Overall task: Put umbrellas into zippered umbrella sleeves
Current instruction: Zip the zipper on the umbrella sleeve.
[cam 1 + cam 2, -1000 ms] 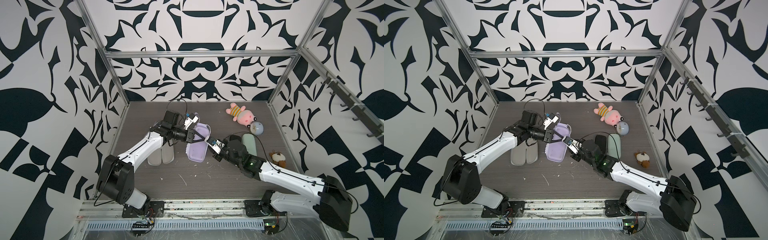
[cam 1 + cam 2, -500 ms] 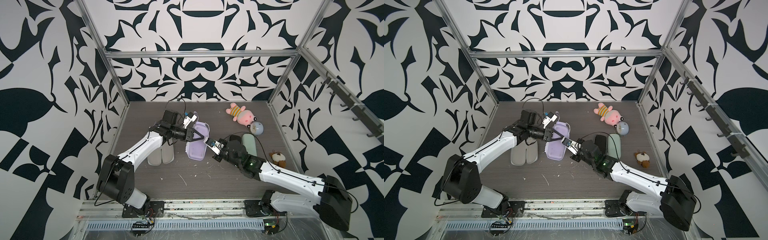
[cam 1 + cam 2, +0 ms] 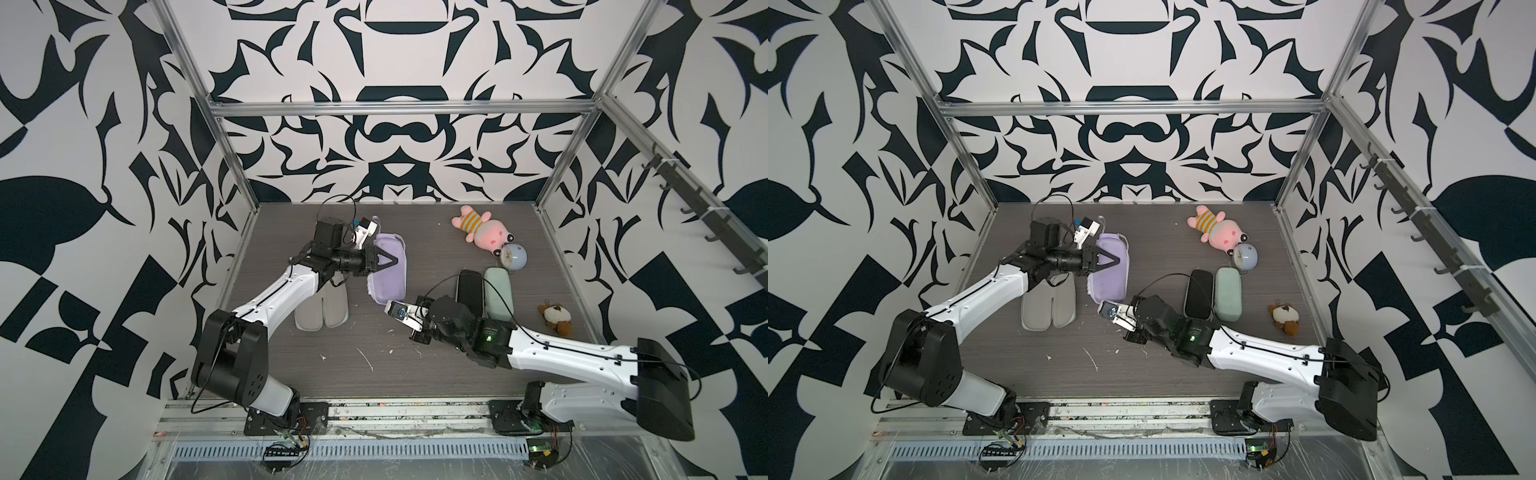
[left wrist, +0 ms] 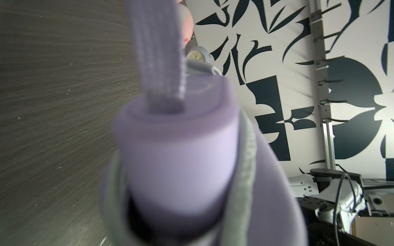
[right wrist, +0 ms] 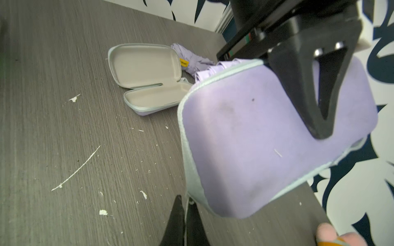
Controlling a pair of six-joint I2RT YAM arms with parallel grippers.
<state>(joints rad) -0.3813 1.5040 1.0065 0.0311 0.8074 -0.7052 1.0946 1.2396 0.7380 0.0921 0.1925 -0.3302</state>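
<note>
A: Lilac sleeve (image 3: pixel 388 272), where is it and what's in it?
B: It looks held up off the bench (image 3: pixel 374 365), tilted, on the left arm's side. The lilac umbrella (image 4: pixel 177 153) sits inside. Its handle end and wrist strap (image 4: pixel 157 53) show at the open end in the left wrist view. Not zipped: lilac fabric bulges past the seam along one long edge.
A: Pincers?
B: Left pincer (image 3: pixel 395 261) is clamped across the sleeve, one black finger flat on the shell. Right pincer (image 5: pixel 185 205) is pinched together at the near corner. A thin pale cord (image 5: pixel 187 199) from that corner runs between its tips, probably the zip pull.
A: Risks?
B: Zipping is likely the step in hand. Loose fabric at the seam could jam the slider. The cord is thin and could slip out of the tips. A hard pull could swivel the shell in the left grip or shake the umbrella out of the open end.
A: Around it?
B: The second lilac sleeve (image 3: pixel 322 307) lies open and empty just beside it. More lilac fabric (image 5: pixel 191 57) shows behind that one, cannot tell if it's a separate umbrella. The black sleeve (image 3: pixel 469 291) and mint sleeve (image 3: pixel 498 291) are closed, side by side, well apart on the right arm's side. A pink plush (image 3: pixel 484 232) and a clock (image 3: pixel 513 255) sit beyond them.
</note>
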